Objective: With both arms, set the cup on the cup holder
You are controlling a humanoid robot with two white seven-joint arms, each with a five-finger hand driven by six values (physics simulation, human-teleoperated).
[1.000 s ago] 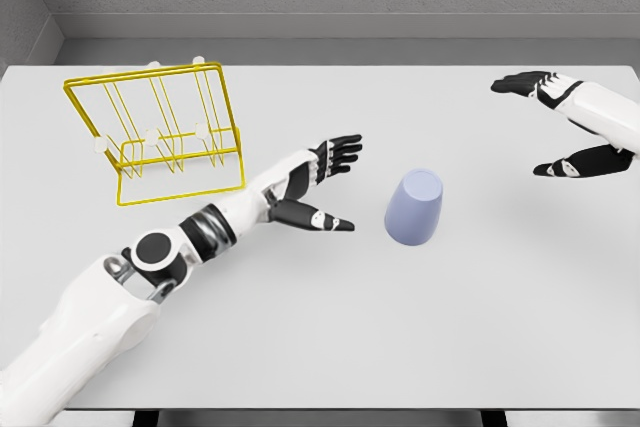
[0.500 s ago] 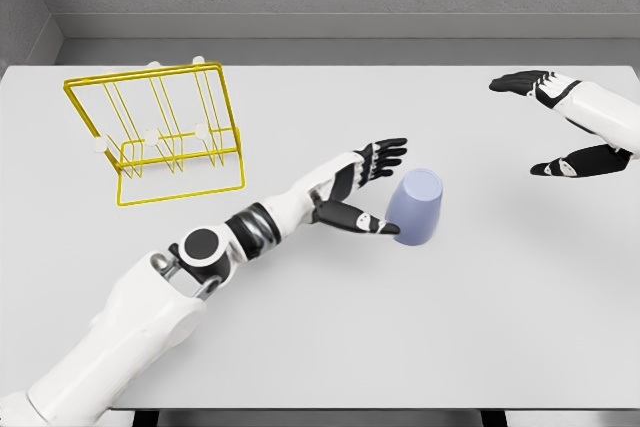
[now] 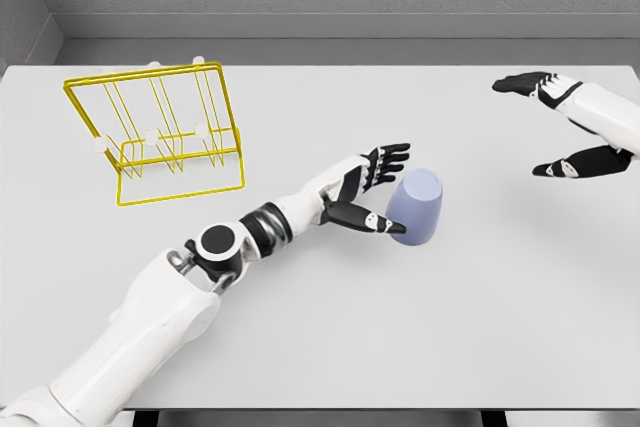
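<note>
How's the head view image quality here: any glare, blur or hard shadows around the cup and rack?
Head view: flat, even simulator lighting, no glare on the white table. Soft, faint shadows sit under the cup and left hand. The yellow wire rack is sharp, its thin wires lightly aliased. The right hand is crisp at the frame edge; no motion blur or visible distortion.

Even, bright, diffuse light fills the rendered scene, with no single visible source. The white desk [image 3: 420, 337] reads pale and flat, without glare or hot spots. Shadows are faint and soft: a weak grey smudge lies under the lavender cup [image 3: 416, 208], thin blurred traces under the yellow wire rack [image 3: 160, 132], and a dim patch below the left arm [image 3: 160, 297]. Everything is in sharp focus from edge to edge; straight lines stay straight, with no blur or lens distortion.
</note>
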